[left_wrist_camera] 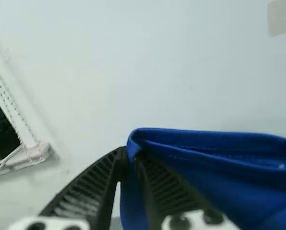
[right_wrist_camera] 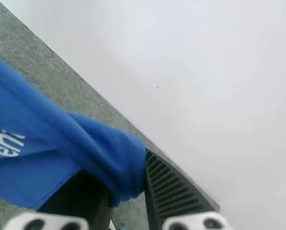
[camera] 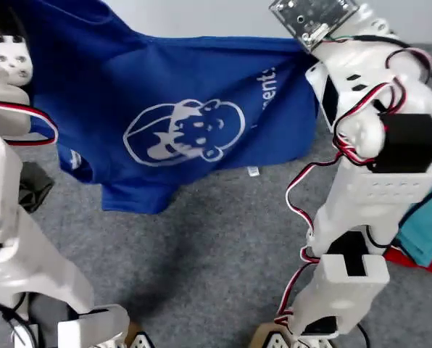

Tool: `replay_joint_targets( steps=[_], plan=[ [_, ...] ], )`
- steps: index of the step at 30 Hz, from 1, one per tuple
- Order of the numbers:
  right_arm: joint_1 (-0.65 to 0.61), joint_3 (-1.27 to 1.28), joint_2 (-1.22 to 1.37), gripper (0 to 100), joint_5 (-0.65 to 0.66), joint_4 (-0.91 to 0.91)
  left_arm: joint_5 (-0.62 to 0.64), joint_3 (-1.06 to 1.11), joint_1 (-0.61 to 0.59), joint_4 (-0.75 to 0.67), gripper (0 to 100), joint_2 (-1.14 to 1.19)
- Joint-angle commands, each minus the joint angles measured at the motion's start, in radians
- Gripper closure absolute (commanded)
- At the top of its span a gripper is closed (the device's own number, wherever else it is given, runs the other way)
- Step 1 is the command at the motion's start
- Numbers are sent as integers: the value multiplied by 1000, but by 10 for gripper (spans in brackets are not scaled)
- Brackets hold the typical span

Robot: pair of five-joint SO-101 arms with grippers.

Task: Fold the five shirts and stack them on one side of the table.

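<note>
The blue shirt (camera: 180, 123) is held up between the 2 arms over the grey counter (camera: 223, 246), spanning 10 to 1 o'clock in the high view, with its printed side up and its lower edge sagging toward the centre. The left gripper (left_wrist_camera: 129, 158) has its jaws pinched on 1 edge of the shirt. The right gripper (right_wrist_camera: 121, 167) has its jaws clamped on a bunched edge. A teal cloth (camera: 428, 217) lies at 3 o'clock.

**White arms, looping cables**

Red, white and black cables (camera: 296, 190) are looping over the white right arm (camera: 368, 196), past a black motor (camera: 412, 141) and a circuit board (camera: 310, 18). The left arm (camera: 13, 217) is showing the same white. Ribbed black fingers (left_wrist_camera: 90, 184) are sitting on white bases (left_wrist_camera: 181, 222).
</note>
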Motion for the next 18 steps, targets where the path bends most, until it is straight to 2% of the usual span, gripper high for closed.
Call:
replay_joint_targets(
  steps=[1,11,18],
  plan=[
    [13,-46,-67,987,9,41,-3,-24,46,-60,995,-6],
    [13,-12,-59,986,-29,-16,-35,70,46,-230,995,9],
    [12,-26,-166,985,-38,10,-35,-33,46,-161,995,-35]
  ],
)
